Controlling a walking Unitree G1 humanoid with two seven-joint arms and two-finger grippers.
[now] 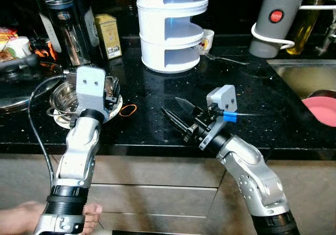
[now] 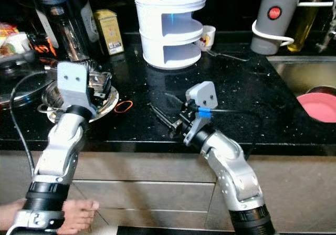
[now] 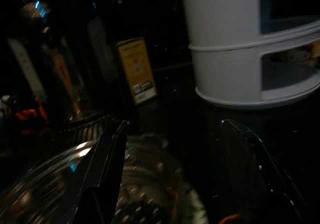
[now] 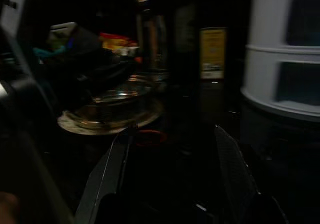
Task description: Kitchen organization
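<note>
My left gripper (image 1: 112, 94) hangs open just over the right rim of a steel bowl (image 1: 64, 95), which sits on a white plate (image 1: 113, 114) at the counter's front left. In the left wrist view its fingers (image 3: 107, 156) stand wide apart above the bowl's rim (image 3: 55, 169), holding nothing. An orange rubber band (image 1: 127, 109) lies just right of the plate. My right gripper (image 1: 169, 105) is low over the black counter's middle, open and empty, and points left toward the band and bowl (image 4: 107, 106).
A white tiered container (image 1: 170, 30) stands at the back centre, with a yellow box (image 1: 108, 35) and a glass jug (image 1: 65, 20) to its left. A grey flask (image 1: 275, 20), an oil bottle (image 1: 304, 25) and a sink holding a pink plate (image 1: 321, 110) are at the right. A person's foot (image 2: 79, 214) is on the floor at the lower left.
</note>
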